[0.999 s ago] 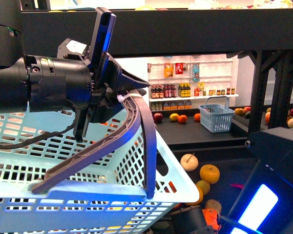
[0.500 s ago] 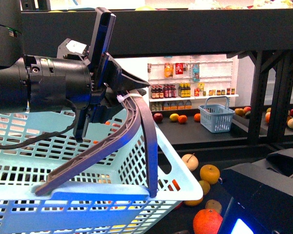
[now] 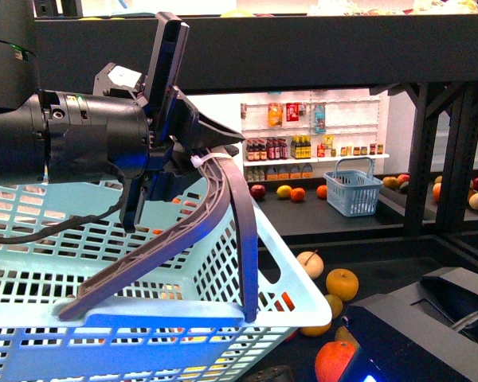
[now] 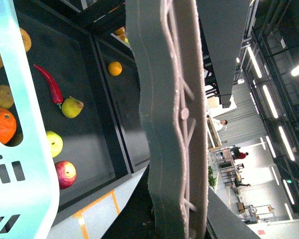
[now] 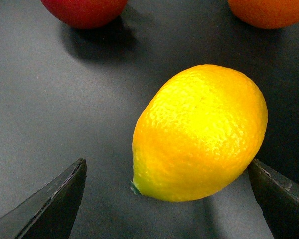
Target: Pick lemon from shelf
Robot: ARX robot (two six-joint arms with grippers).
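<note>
The lemon [image 5: 199,132], bright yellow and oval, lies on the dark tray of the black shelf [image 5: 50,99]. My right gripper [image 5: 167,172] is open, with one black fingertip [image 5: 55,199] on each side of the lemon, apart from it. In the front view only the right arm's black body [image 3: 414,334] shows at the lower right, and the lemon is hidden there. My left gripper [image 3: 197,159] is shut on the grey handle [image 3: 223,207] of a light-blue basket [image 3: 143,318] and holds it up. The handle runs down the middle of the left wrist view [image 4: 169,124].
A red apple [image 5: 84,10] and an orange [image 5: 269,12] lie just beyond the lemon. Pears [image 3: 342,283] and an orange [image 3: 334,360] lie on the shelf tray [image 3: 382,278]. A small blue basket [image 3: 353,191] stands further back. A shelf beam [image 3: 303,48] runs overhead.
The right arm has moved across the lower right of the front view and now sits lower, partly covering the orange. The left arm and basket have not moved.
</note>
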